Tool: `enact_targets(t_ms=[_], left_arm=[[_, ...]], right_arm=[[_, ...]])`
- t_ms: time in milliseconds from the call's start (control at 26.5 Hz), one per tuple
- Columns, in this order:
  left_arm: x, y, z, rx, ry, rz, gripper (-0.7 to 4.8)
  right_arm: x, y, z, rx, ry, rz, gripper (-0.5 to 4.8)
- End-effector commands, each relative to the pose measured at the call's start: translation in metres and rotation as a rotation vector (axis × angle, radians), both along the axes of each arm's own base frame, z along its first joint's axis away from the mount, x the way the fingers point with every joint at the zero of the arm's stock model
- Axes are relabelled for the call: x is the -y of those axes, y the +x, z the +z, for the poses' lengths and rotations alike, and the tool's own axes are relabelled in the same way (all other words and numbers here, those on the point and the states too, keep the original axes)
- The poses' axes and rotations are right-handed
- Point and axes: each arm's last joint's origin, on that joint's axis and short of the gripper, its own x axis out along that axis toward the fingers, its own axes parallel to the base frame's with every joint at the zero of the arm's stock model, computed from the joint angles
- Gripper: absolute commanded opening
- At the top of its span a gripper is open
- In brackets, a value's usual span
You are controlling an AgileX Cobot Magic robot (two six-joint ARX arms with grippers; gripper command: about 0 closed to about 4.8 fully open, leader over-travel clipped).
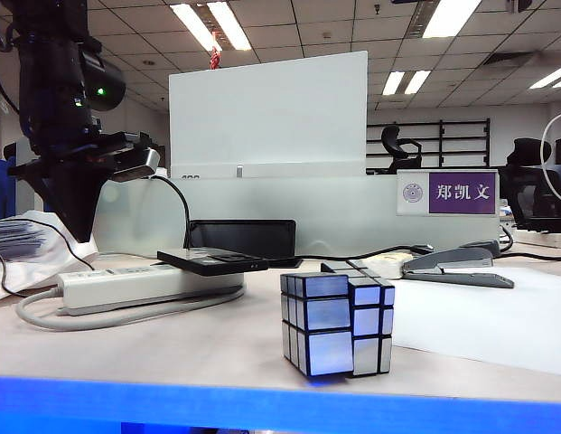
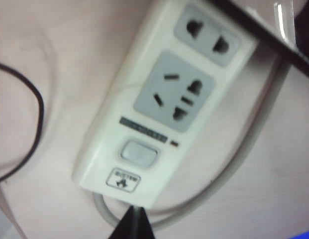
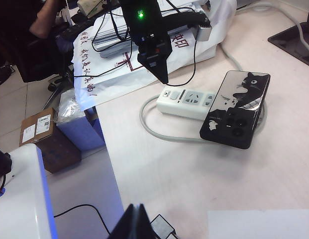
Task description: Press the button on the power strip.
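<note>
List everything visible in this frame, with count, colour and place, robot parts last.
power strip: one, off-white, table left, grey cable looped around it.
button: one, pale grey, at the strip's end near the left end effector.
phone: one, black with cat print, lying across the strip's far end.
mirror cube: one, silver, front centre.
stapler: one, grey, right rear.
name plate: one, purple and white, on the partition.
left end effector: shut, hovering above the strip's button end.
right end effector: shut, raised, away from the strip.
</note>
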Motion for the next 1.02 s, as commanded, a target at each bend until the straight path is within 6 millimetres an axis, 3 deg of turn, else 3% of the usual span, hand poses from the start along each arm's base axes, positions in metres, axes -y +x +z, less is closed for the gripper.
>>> enact_targets(t_ms=[38,527,1017], left_arm=[[0.002,0.003,0.002,0.036,-0.006,-0.009,-0.06],[0.006,0.01,-0.024,-0.035,0.009,-0.027,-0.05],[0.017,0.011,-0.027,-0.013,0.027,-0.067,-0.05]], right_arm=[[0.0,0.0,0.003,0.018,0.006,0.006,0.0],[0.0,0.0,0.004,0.025,0.008,0.006,0.0],[0.0,0.0,0.004,0.039,0.001,0.009,0.0]])
